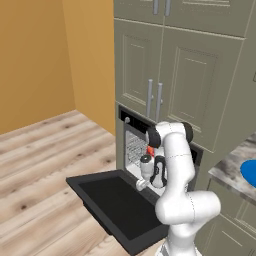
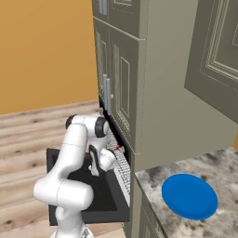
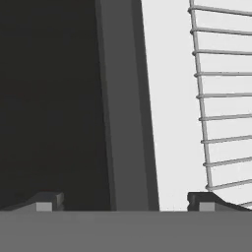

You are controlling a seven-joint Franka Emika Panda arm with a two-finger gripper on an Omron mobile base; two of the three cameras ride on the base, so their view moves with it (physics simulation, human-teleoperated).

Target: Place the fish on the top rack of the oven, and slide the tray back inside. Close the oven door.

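Gripper [image 3: 125, 202] jaws stood released, spread wide, nothing between, above oven door [image 1: 117, 207] inner edge; top rack [image 3: 216, 98] edge at 2 o'clock; fish [image 1: 150, 150] on rack.

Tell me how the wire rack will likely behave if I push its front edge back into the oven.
The top rack is thin parallel bars in a frame, so it probably moves as one stiff piece and seems light. The open gripper sits near one side, so an off-centre push might skew it. The fish rests loose on the bars and could shift if shoved abruptly.
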